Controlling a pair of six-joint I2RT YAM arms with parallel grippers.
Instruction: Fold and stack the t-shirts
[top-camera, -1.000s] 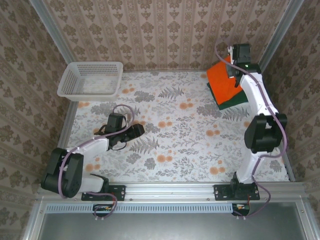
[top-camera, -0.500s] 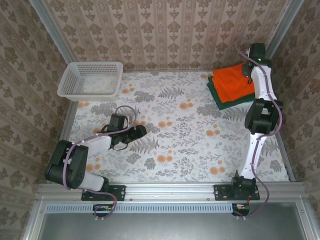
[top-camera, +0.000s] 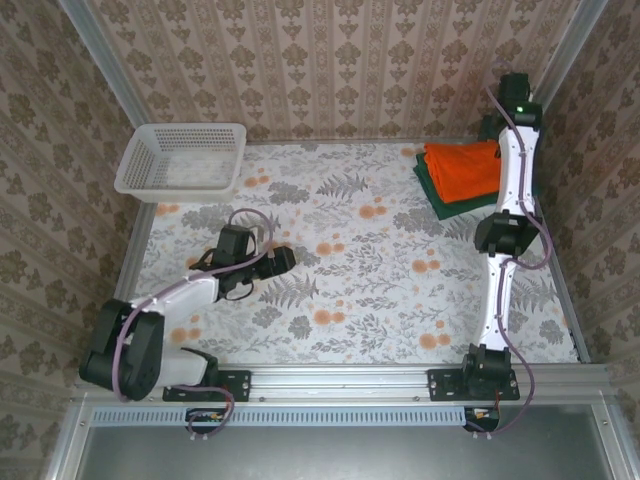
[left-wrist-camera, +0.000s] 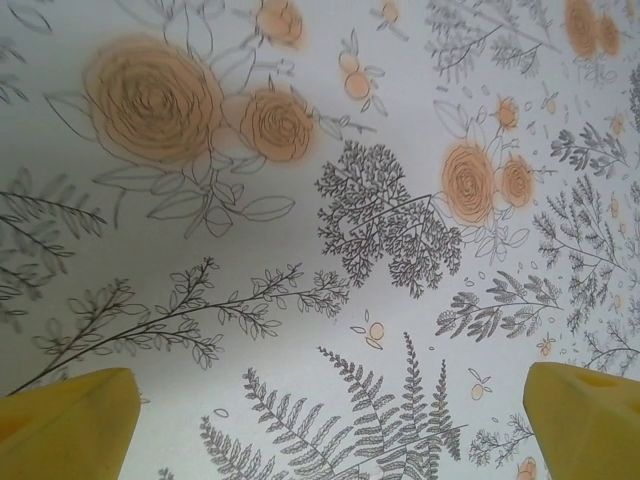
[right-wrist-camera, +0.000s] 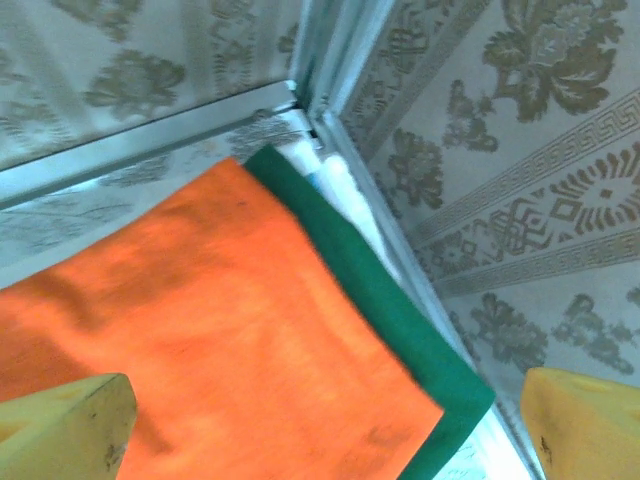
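Observation:
The orange t-shirt (top-camera: 460, 168) lies folded flat on the dark green t-shirt (top-camera: 432, 195) at the table's back right corner. In the right wrist view the orange t-shirt (right-wrist-camera: 220, 320) covers most of the green t-shirt (right-wrist-camera: 400, 320), which shows as a border along its right edge. My right gripper (top-camera: 500, 125) (right-wrist-camera: 325, 440) hovers above the stack, open, with nothing between its yellow fingertips (right-wrist-camera: 65, 425). My left gripper (top-camera: 283, 260) (left-wrist-camera: 325, 430) sits low over the bare floral tablecloth at mid left, open and empty.
A white lattice basket (top-camera: 135, 185) stands at the back left. The enclosure's metal corner post (right-wrist-camera: 320, 60) and patterned walls close in right behind the stack. The right arm's elbow (top-camera: 500, 235) stands just in front of the stack.
My right gripper opened and let go of the orange t-shirt, which dropped flat onto the green one; the arm pulled back toward the corner. My left gripper opened wider.

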